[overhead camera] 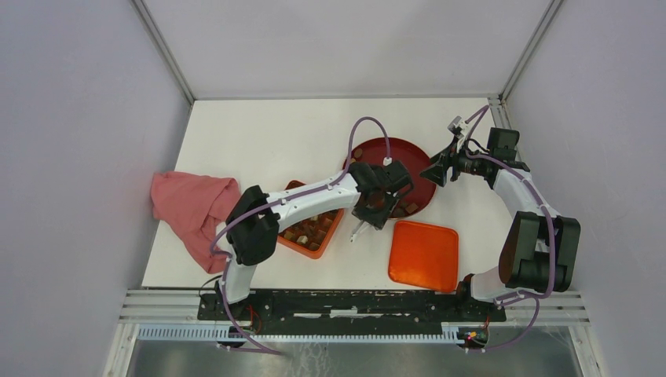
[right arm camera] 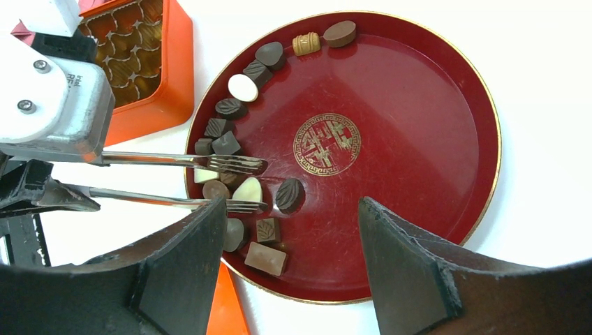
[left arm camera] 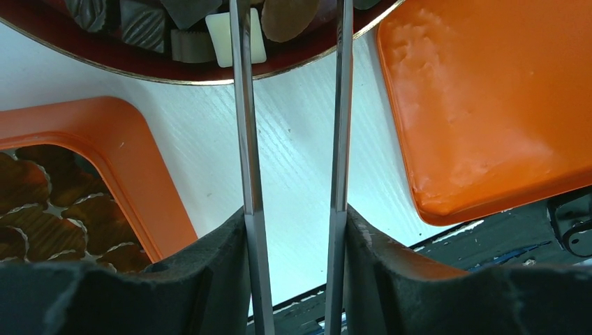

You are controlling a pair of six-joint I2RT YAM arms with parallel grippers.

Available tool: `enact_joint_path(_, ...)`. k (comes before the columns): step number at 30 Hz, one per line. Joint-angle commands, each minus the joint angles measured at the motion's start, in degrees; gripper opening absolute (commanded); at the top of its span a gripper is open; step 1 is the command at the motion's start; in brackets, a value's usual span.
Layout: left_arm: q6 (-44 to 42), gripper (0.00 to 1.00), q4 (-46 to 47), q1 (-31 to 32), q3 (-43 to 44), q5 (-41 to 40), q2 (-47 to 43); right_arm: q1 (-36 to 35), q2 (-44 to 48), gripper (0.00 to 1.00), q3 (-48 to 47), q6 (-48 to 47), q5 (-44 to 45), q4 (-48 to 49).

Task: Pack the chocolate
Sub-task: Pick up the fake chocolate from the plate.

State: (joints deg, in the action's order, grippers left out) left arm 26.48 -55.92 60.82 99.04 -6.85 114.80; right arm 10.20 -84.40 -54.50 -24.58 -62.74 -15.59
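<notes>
The chocolate, several dark, brown and white pieces, lies along the left rim of the round dark-red plate. My left gripper is shut on metal tongs. The forked tips of the tongs sit apart over the plate, with a white oval piece between them. The right gripper hangs open above the plate with nothing between its fingers. In the top view the left gripper is at the plate's near-left rim and the right gripper at its right edge.
An orange compartmented box with brown paper cups stands left of the plate, under the left forearm. Its orange lid lies flat in front of the plate. A pink cloth lies at the table's left edge.
</notes>
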Motion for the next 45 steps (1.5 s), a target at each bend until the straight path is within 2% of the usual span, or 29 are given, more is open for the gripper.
enact_joint_path(1, -3.34, 0.49, -0.70, -0.70, 3.44, 0.89, 0.50, 0.20, 0.55, 0.74, -1.53, -0.91, -1.67, 0.21)
enact_joint_path(8, -3.41, 0.46, -0.75, -0.79, 4.12, 1.99, 1.63, 0.17, 0.78, 0.75, -1.50, -0.91, -1.78, 0.15)
enact_joint_path(13, -3.43, 0.48, -1.85, -0.94, 3.95, 1.93, 1.69, 0.17, 0.88, 0.75, -1.55, -1.00, -1.98, 0.17)
enact_joint_path(21, -3.68, 0.47, -1.96, -1.16, 4.58, 2.67, 2.36, 0.24, 1.25, 0.75, -1.66, -1.00, -2.08, 0.07)
enact_joint_path(23, -3.59, 0.41, -2.17, -1.15, 5.11, 2.47, 2.15, 0.22, 1.27, 0.75, -1.61, -1.00, -2.14, 0.11)
enact_joint_path(25, -3.52, 0.29, -2.17, -1.14, 5.63, 2.30, 1.86, 0.21, 1.40, 0.75, -1.66, -1.00, -2.19, 0.11)
enact_joint_path(28, -3.27, 0.04, -2.18, -1.25, 6.71, 1.78, 1.34, 0.25, 1.69, 0.75, -1.61, -1.00, -2.25, 0.12)
enact_joint_path(33, -2.68, 0.02, -1.05, -1.51, 7.37, 0.81, -1.03, 0.35, 1.97, 0.75, -1.53, -1.00, -2.19, 0.11)
enact_joint_path(45, -0.85, 0.02, 5.30, -2.14, -0.88, 0.19, -12.10, 0.44, 1.74, 0.75, -1.04, -0.25, -1.58, 0.96)
